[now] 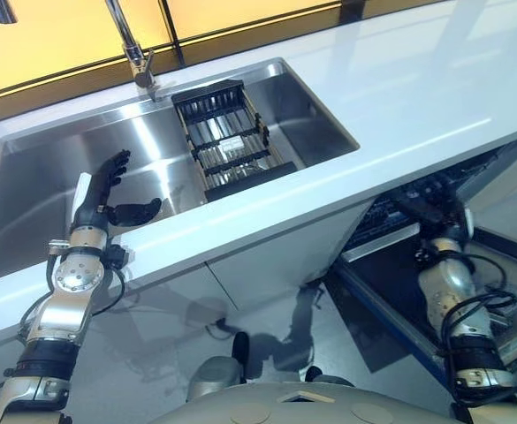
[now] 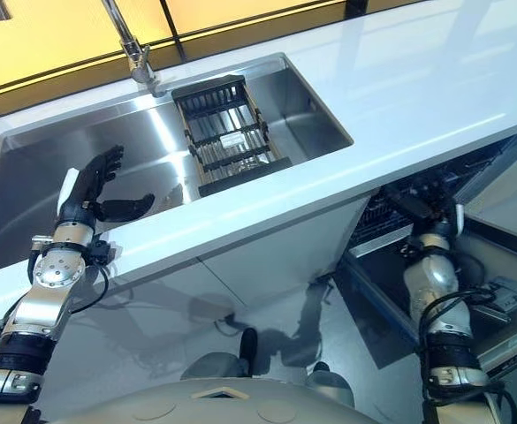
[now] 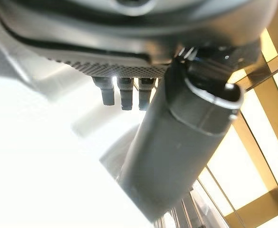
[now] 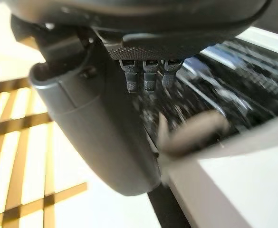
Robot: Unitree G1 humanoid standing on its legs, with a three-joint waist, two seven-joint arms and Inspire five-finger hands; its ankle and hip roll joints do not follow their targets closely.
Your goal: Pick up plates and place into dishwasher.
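Overhead, left hand hovers spread above the sink; right hand (fingers straight, empty) faces the dishwasher rack.

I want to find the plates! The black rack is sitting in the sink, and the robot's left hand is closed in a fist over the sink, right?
Not quite. The black rack does sit in the sink, but the left hand is open, fingers straight; the left eye view shows it.

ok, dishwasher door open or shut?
Open: the dishwasher shows its dark rack under the counter, door dropped forward; right robot hand reaches inside.
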